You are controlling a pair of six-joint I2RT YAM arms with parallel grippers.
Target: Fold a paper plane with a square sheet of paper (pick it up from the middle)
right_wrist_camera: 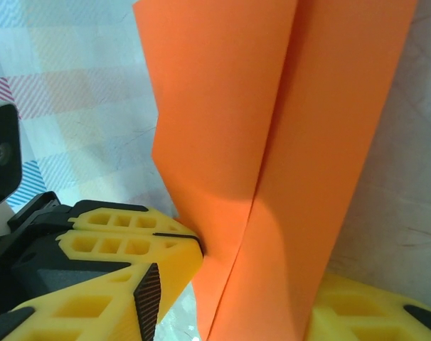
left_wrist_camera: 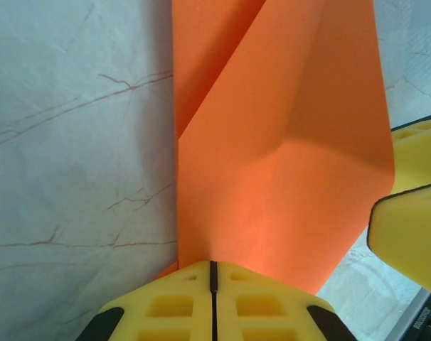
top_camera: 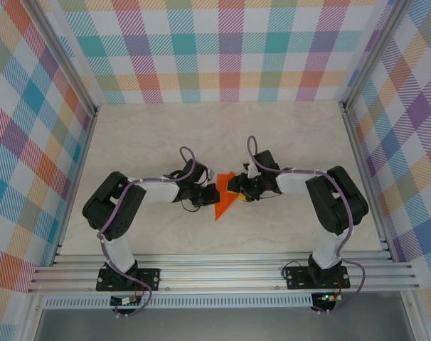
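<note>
**Creased orange paper held between the two arms**

The sheet of paper (top_camera: 222, 201) is bright orange and creased into long folds. It sits over the middle of the table (top_camera: 166, 135), right between the two grippers. From above it narrows to a point toward the near edge. I can't tell whether that tip touches the surface.

The left gripper (left_wrist_camera: 212, 273) has its yellow fingers pressed tight together on one edge of the paper, with no gap at the seam. The right gripper (right_wrist_camera: 237, 284) has its fingers spread, one on either side of the folded layers, and is not pinching them.

The table is pale and marbled, with bright checked walls (top_camera: 230, 42) around it.
</note>
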